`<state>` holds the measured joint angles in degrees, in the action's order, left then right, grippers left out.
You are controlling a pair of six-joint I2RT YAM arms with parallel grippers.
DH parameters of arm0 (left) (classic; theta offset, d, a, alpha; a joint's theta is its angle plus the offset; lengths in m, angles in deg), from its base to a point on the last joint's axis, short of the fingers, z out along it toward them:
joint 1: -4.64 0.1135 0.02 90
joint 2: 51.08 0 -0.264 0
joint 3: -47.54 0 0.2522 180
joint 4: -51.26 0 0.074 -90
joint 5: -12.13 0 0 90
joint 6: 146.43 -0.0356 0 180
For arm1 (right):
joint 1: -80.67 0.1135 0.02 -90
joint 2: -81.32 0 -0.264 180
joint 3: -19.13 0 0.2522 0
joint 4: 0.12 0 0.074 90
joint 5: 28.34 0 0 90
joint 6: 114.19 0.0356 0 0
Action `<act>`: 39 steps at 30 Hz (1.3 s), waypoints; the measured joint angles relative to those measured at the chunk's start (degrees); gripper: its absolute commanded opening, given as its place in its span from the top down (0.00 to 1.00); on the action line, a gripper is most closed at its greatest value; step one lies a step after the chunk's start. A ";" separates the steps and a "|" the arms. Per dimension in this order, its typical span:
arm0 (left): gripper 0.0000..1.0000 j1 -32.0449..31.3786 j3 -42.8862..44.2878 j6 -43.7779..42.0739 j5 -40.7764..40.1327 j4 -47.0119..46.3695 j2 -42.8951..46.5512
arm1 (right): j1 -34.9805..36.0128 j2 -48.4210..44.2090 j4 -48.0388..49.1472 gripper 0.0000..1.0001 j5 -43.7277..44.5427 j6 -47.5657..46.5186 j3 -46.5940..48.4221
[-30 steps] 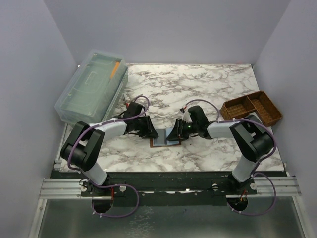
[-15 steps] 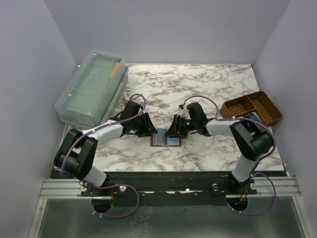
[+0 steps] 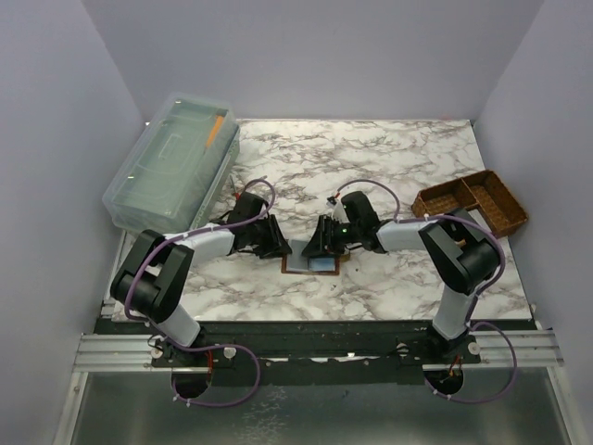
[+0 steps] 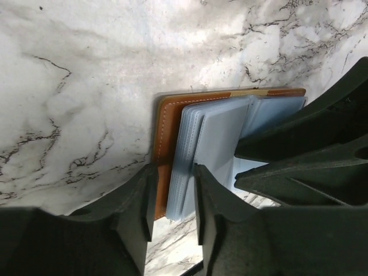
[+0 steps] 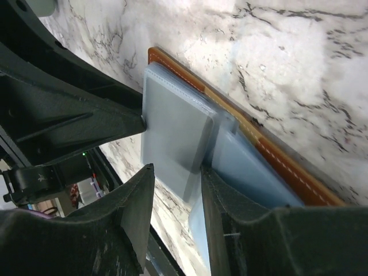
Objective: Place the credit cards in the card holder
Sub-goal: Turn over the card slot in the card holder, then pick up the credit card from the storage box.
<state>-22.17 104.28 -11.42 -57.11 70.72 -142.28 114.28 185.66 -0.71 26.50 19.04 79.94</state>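
Observation:
The card holder (image 3: 310, 265) lies open on the marble table, brown leather outside, grey-blue inside. In the left wrist view its brown edge (image 4: 164, 144) and a stack of grey-blue leaves (image 4: 210, 138) run between my left gripper's (image 4: 174, 195) narrowly parted fingers. In the right wrist view a grey-blue card or leaf (image 5: 172, 132) lies flat on the lighter blue inside (image 5: 247, 172), reaching between my right gripper's (image 5: 177, 195) narrowly parted fingers. I cannot tell credit cards from leaves. Both grippers meet over the holder, the left (image 3: 276, 245) and the right (image 3: 320, 245).
A clear lidded plastic bin (image 3: 171, 162) stands at the back left. A brown woven divided basket (image 3: 471, 202) stands at the right edge. The table's front edge runs just below the card holder.
My right gripper has shifted a little left, further over the card holder. My left gripper stays at its left edge while that arm's elbow shifted.

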 measured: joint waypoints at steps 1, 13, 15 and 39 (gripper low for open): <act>0.66 0.11 -0.39 0.22 0.13 -0.68 0.00 | 0.26 0.44 0.35 0.59 -0.02 0.33 0.26; 0.50 0.13 -1.62 0.98 0.22 -1.75 1.90 | 0.98 -0.15 0.90 0.56 1.09 2.08 0.11; 0.48 -0.09 -1.60 0.85 0.26 -0.85 3.23 | 1.44 -2.80 -2.84 0.53 3.23 0.09 0.15; 0.24 -8.26 18.32 -12.68 6.08 8.50 10.23 | -27.96 -24.46 -46.45 0.46 53.31 -37.79 18.27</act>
<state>-30.43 122.60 -24.10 -51.04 79.22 -132.05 86.32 161.20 -47.16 79.81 -18.75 98.21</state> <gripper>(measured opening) 0.752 0.539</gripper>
